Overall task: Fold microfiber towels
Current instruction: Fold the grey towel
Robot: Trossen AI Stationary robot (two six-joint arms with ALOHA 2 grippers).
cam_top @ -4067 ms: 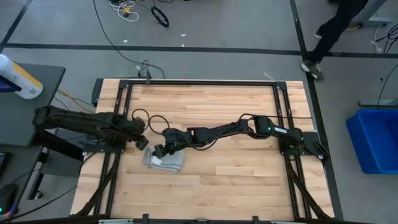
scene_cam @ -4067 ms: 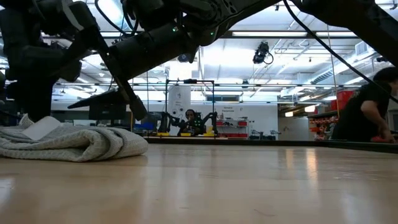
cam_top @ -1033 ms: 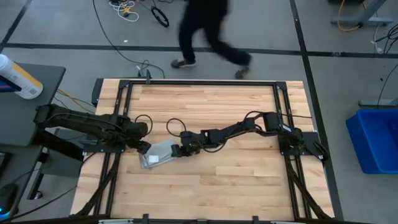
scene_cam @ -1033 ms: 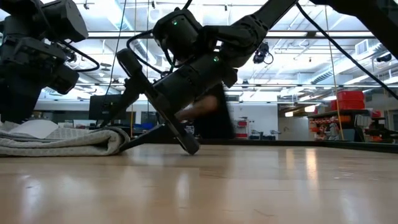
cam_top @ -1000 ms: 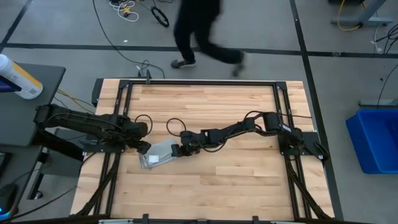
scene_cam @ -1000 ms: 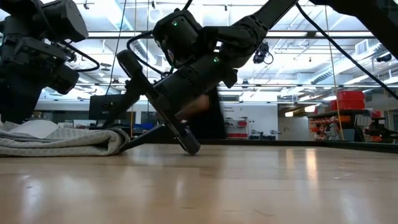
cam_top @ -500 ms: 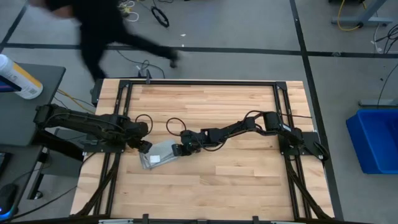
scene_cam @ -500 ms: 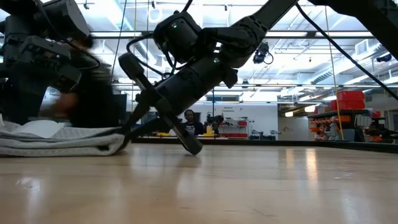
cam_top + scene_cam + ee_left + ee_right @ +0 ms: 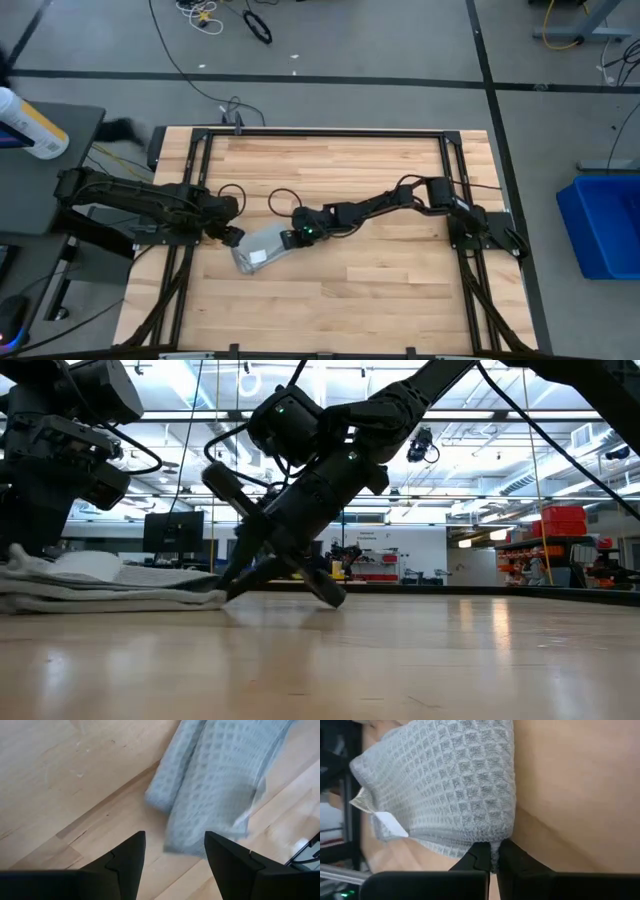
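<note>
**Towel dragged rightward, right gripper pinching edge**

Since a second ago the right gripper (image 9: pixel 289 238) has closed on the towel (image 9: pixel 260 246) and the person behind the table has gone. The towel lies folded on the table's (image 9: pixel 380 290) left-centre, white tag (image 9: pixel 390 824) at a corner. Right fingers (image 9: pixel 479 856) are clamped onto its near edge. The left gripper (image 9: pixel 231 234) hovers just beside the towel's other end, fingers (image 9: pixel 127 855) half open, holding nothing.

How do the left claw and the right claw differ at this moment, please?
The right claw is shut on the towel edge; the left claw is open and holds nothing. The right arm stretches far across the table to the towel; the left waits beside it. Both are dark, two-fingered, low over the table.
</note>
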